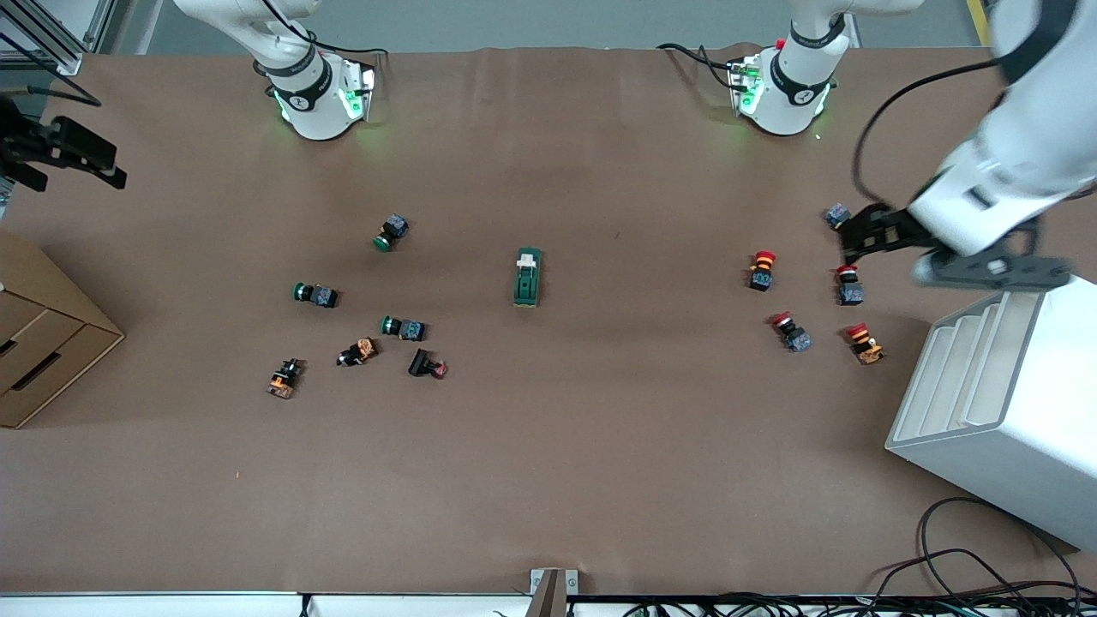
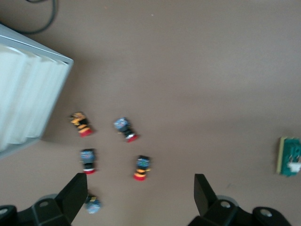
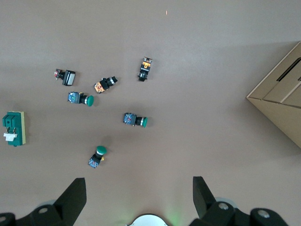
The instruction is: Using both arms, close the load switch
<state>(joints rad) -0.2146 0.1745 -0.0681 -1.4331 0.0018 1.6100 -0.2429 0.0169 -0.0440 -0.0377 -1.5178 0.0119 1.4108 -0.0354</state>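
Observation:
The load switch (image 1: 527, 277), a dark-green block with a cream lever end, lies at the table's middle. It shows at the edge of the left wrist view (image 2: 289, 156) and of the right wrist view (image 3: 13, 128). My left gripper (image 1: 850, 240) is open and empty in the air over the red push-buttons near the left arm's end; its own view shows it spread wide (image 2: 139, 181). My right gripper (image 3: 137, 181) is open and empty, held high over the table near its own base, well away from the switch. It appears as a dark shape at the front view's edge (image 1: 68, 158).
Green and orange push-buttons (image 1: 403, 327) lie toward the right arm's end, red ones (image 1: 761, 270) toward the left arm's end. A white stepped rack (image 1: 1003, 403) stands at the left arm's end, a cardboard box (image 1: 43, 343) at the right arm's end.

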